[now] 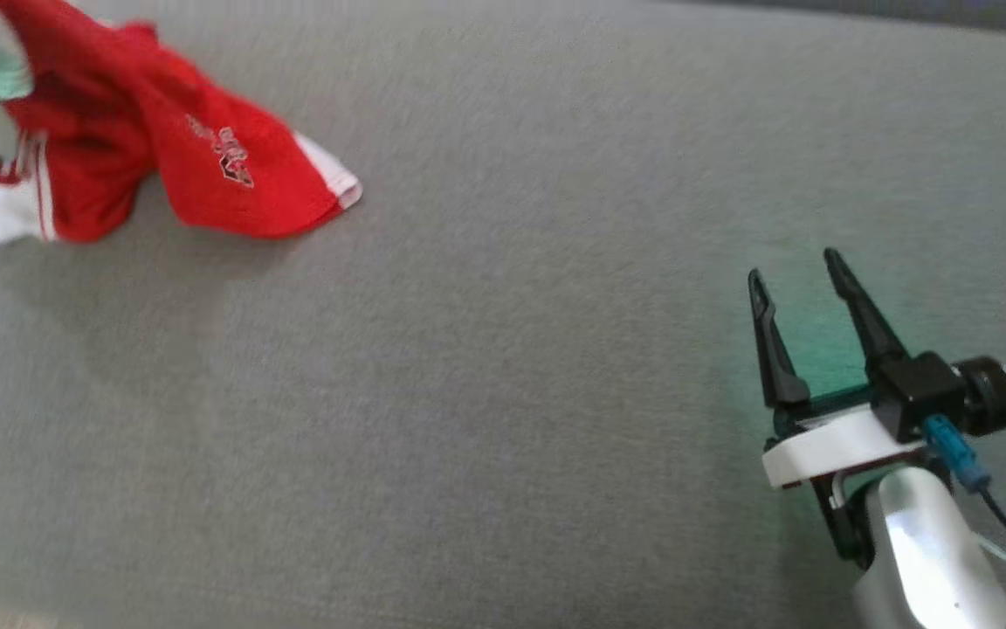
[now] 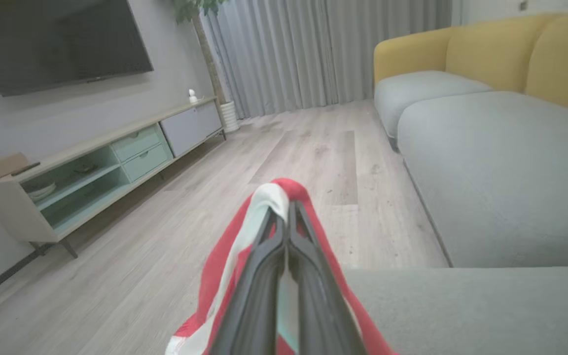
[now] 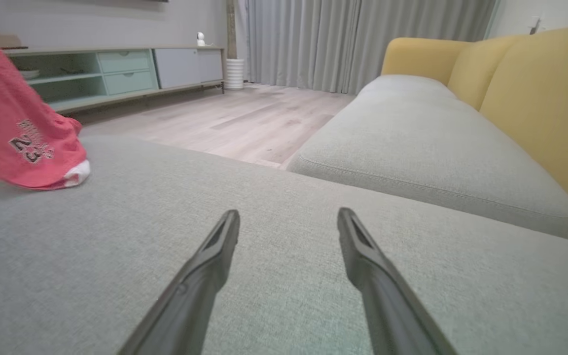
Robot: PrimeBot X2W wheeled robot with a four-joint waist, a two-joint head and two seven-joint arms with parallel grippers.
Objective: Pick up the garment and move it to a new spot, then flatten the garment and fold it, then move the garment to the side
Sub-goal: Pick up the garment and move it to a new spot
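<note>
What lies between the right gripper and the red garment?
Bare grey cushion and nothing else separates the right gripper from the garment, as the head view shows.

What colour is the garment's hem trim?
White trim on the red garment; the head view shows it best.

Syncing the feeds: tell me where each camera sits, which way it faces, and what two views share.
Head view: on the head, looking down at the grey cushion; open right gripper lower right.
Left wrist view: along the left gripper, shut on the red garment, toward floor and cabinet.
Right wrist view: low over the cushion, along the right gripper, toward the curtains.
Shared: both wrist views show cabinet and curtains.
</note>
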